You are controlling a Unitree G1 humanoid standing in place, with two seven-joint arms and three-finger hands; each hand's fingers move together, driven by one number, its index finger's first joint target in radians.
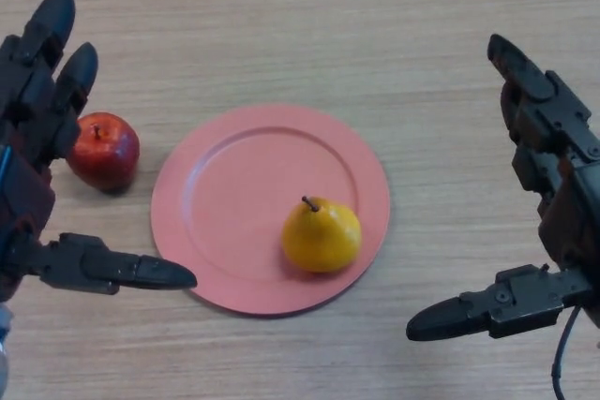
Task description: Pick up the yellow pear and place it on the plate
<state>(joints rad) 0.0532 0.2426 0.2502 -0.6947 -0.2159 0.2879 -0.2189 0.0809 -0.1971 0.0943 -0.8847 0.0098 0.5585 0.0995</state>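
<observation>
Black, hard-shelled and jointed, the left robot hand (33, 152) enters at the near left edge of the head view. Its fingers (56, 30) are straight and spread wide from the thumb (131, 271); it holds nothing. The thumb tip is held high above the near-left rim of the plate, without contact. The wrist is cut off by the frame edge.

The right robot hand (558, 194) enters at the near right edge in the same state: fingers extended, thumb (469, 311) pointing toward the plate, nothing gripped. It stands apart from the plate, and its palm is partly cut off by the frame edge.

The plate (234, 175) is round, salmon-pink, smooth and matte, with a shallow raised rim. It rests flat on the worktop (375, 35), a light wood-grain laminate with fine horizontal streaks.

The yellow pear (322, 235) sits on the plate, in its near-right part. Its skin is smooth and slightly glossy, its body rounded, with a short dark stem on top. Neither hand touches it.

A red apple (105, 150), glossy and round, rests on the worktop just left of the plate. Its left side is partly hidden behind the left robot hand.
</observation>
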